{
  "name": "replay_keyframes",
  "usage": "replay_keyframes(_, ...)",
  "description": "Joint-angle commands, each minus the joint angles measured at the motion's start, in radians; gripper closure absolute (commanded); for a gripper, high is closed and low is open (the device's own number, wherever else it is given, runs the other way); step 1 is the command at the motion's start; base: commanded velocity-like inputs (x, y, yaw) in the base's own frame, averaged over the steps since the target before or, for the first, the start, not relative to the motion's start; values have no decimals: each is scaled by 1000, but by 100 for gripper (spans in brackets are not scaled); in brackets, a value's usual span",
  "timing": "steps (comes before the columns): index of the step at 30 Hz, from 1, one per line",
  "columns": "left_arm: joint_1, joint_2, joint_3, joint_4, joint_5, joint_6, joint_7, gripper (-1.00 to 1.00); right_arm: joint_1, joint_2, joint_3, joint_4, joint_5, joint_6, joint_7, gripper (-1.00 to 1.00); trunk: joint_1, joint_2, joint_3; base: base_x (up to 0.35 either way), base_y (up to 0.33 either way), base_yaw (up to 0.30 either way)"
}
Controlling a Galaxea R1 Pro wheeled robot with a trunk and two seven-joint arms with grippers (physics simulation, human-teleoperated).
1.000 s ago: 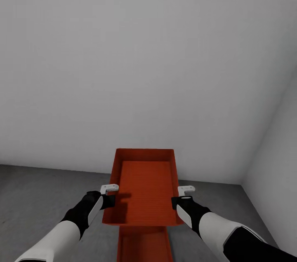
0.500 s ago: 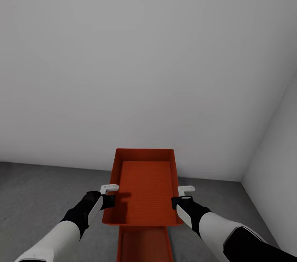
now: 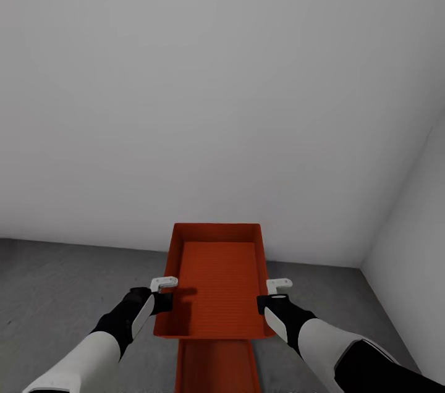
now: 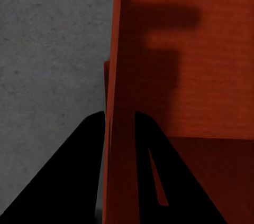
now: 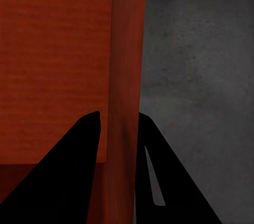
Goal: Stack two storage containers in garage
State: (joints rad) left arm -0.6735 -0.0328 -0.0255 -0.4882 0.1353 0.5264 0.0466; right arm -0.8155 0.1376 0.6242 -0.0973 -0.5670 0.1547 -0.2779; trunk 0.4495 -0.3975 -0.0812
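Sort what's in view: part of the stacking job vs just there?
Job:
- upper container, its side walls pinched by the left hand and right hand
- lower container beneath it

Just there:
- concrete floor
- grey-white walls

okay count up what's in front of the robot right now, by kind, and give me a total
Orange-red containers: 2, upper one held above lower one
Grippers: 2, left and right, each on a side wall of the upper one
Total: 4
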Motion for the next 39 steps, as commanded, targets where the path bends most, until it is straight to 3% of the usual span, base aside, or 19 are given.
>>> replay_keyframes(1, 0, -1, -7, -3, -36, -36, 21, 100, -1, 0, 20, 2, -15, 6, -7, 100, 1, -2, -4, 0, 0, 0)
replay_keyframes(39, -1, 1, -5, -1, -33, -36, 20, 100, -1, 0, 19, 2, -16, 6, -7, 100, 1, -2, -66, 0, 0, 0)
